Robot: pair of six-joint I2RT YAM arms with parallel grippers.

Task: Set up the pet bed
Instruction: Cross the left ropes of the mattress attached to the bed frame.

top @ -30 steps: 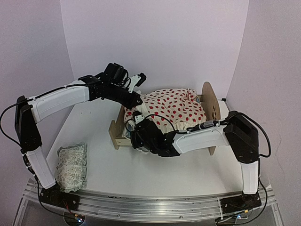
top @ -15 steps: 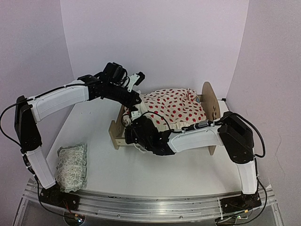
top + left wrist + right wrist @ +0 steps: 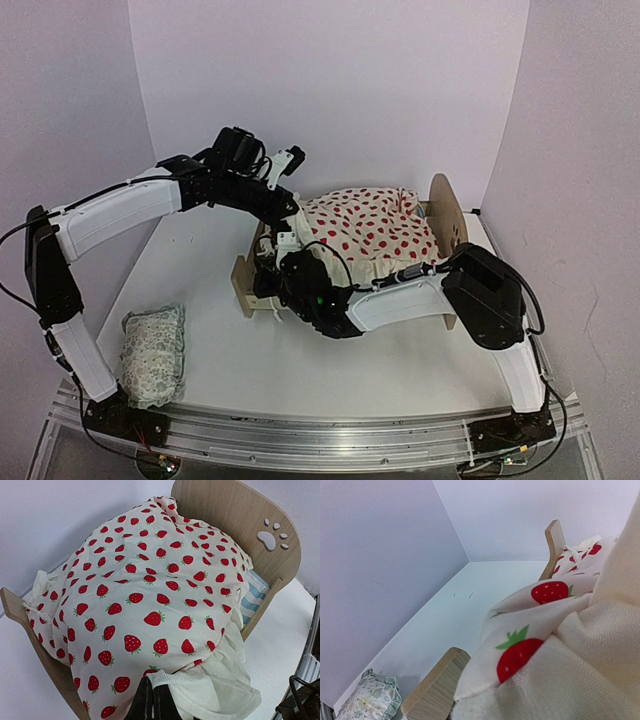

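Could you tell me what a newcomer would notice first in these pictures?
The strawberry-print blanket heaped over the pet bed at mid-table draws the eye first, with the paw-print cutout in its headboard on the right. At the footboard end, the left gripper and right gripper are shut on the blanket's edge. A small pillow lies at the near left.

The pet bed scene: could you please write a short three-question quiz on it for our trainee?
1. True or false: the pillow lies inside the pet bed.
2. What print does the blanket carry? A strawberries, B stars, C stripes.
3. Fill in: the cutout in the headboard is shaped like a ____.
Key: 1 false, it lies on the table apart from the bed; 2 A; 3 paw print.
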